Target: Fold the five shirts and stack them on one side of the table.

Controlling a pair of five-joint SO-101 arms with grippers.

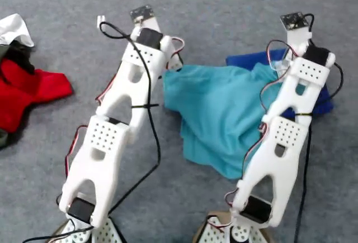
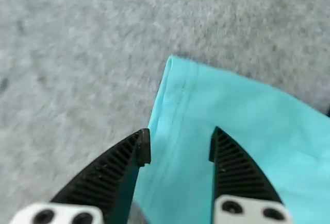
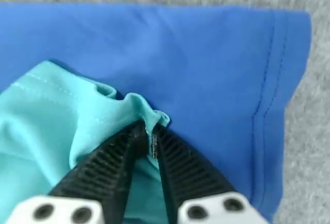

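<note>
A teal shirt [image 1: 221, 117] lies spread on the grey table between the two arms, partly over a folded blue shirt [image 1: 246, 60] at the right. In the left wrist view my left gripper [image 2: 179, 144] is open, its black fingers [image 2: 124, 157] straddling the teal shirt [image 2: 232, 131] just behind its hemmed corner. My right gripper [image 3: 150, 134] is shut on a bunched edge of the teal shirt [image 3: 46, 110], held above the blue shirt [image 3: 206, 59]. In the high view both grippers are hidden under the arms.
A red shirt [image 1: 25, 89] lies crumpled at the table's left edge beside a dark garment [image 1: 17, 53] and a white one [image 1: 14, 26]. Bare grey table [image 1: 224, 19] stretches along the far side and between the arms' bases.
</note>
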